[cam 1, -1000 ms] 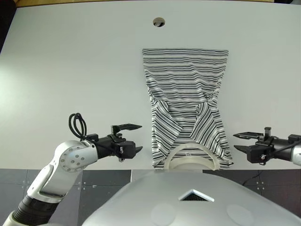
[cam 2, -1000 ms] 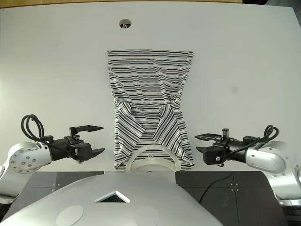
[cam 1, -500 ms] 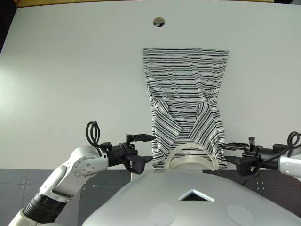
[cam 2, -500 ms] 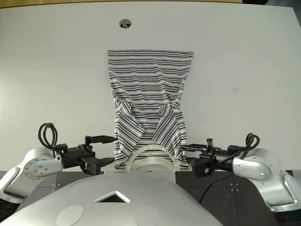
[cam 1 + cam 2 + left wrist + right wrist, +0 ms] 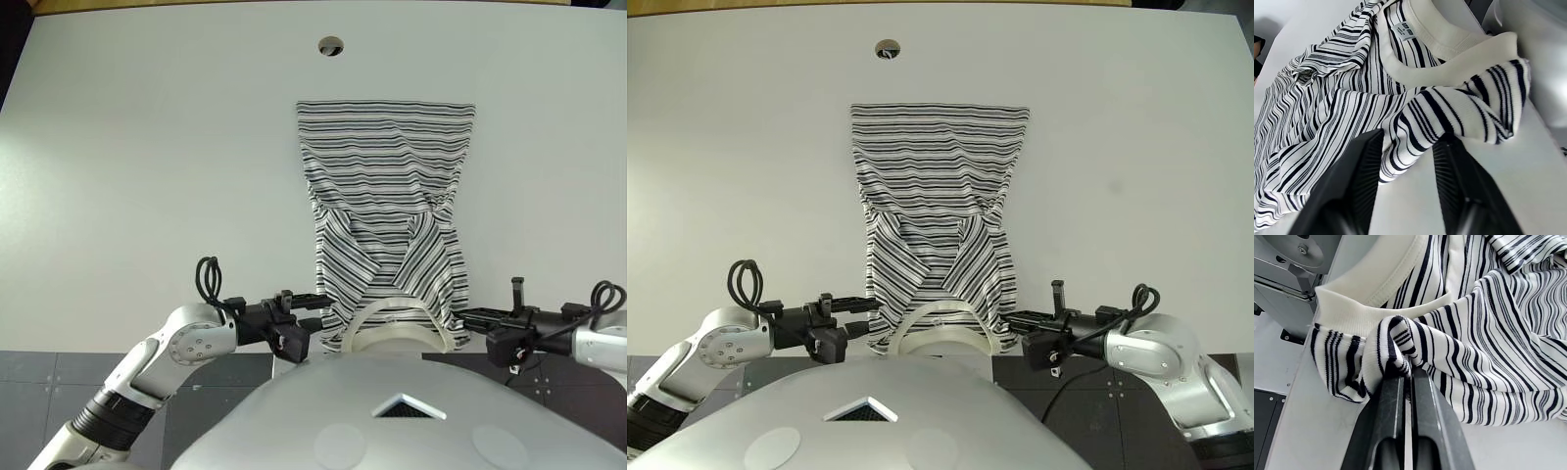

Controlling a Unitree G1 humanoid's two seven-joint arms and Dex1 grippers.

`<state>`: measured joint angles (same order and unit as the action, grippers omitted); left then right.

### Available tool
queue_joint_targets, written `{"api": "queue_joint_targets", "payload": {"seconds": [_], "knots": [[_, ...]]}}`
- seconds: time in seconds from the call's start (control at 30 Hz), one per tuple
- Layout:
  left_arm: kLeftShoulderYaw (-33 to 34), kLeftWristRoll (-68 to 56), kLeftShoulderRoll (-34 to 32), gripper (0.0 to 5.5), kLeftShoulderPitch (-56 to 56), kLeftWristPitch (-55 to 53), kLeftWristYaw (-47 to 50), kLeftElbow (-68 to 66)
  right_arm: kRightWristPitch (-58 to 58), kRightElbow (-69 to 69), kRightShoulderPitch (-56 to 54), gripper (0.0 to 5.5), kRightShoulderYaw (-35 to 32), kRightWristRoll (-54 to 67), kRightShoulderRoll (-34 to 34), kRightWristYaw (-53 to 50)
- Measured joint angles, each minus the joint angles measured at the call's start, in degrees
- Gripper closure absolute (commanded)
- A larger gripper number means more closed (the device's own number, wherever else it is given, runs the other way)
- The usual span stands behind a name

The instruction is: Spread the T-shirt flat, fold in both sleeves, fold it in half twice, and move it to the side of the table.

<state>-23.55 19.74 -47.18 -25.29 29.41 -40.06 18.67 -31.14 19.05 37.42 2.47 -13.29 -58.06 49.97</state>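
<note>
We see the black-and-white striped T-shirt [image 5: 387, 186] lying lengthwise on the white table [image 5: 147, 147], hem at the far end. Its cream ribbed collar [image 5: 397, 315] is at the near edge, and both sleeves are folded inward over the chest. The body shows wrinkles around the sleeve folds. The left gripper [image 5: 1411, 147] has its fingers spread to either side of the shirt's near left shoulder corner; whether they touch the cloth we cannot tell. The right gripper [image 5: 1405, 377], fingers pressed together, pinches a raised fold of striped fabric at the right shoulder, just beside the collar. A round hole [image 5: 331, 45] in the table lies beyond the hem, well apart. Dark floor tiles [image 5: 59, 367] show below the near edge.
</note>
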Motion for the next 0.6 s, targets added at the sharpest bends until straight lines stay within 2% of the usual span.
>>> {"api": "queue_joint_targets", "payload": {"seconds": [0.1, 0.2, 0.4, 0.6], "knots": [[-0.9, -1.6, -0.4, 4.69, 0.5, -0.5, -1.6, -0.6, -0.1, -1.4, -0.1, 5.40, 0.3, 2.3, 0.0, -0.2], [-1.5, -10.1, -3.3, 5.24, 0.0, -5.9, -8.8, 0.8, 1.2, -1.8, -0.3, 5.40, 0.4, 5.7, 0.0, 0.7], [1.3, -19.1, -12.6, 5.37, -3.3, -8.5, -17.0, 2.3, 6.4, 2.2, 1.6, 5.40, -0.7, 13.6, -1.1, 4.6], [4.9, -25.7, -14.4, 5.37, -4.6, -9.2, -18.6, 4.5, 12.6, 9.9, 4.0, 5.40, -4.1, 23.4, -2.3, 8.0]]}}
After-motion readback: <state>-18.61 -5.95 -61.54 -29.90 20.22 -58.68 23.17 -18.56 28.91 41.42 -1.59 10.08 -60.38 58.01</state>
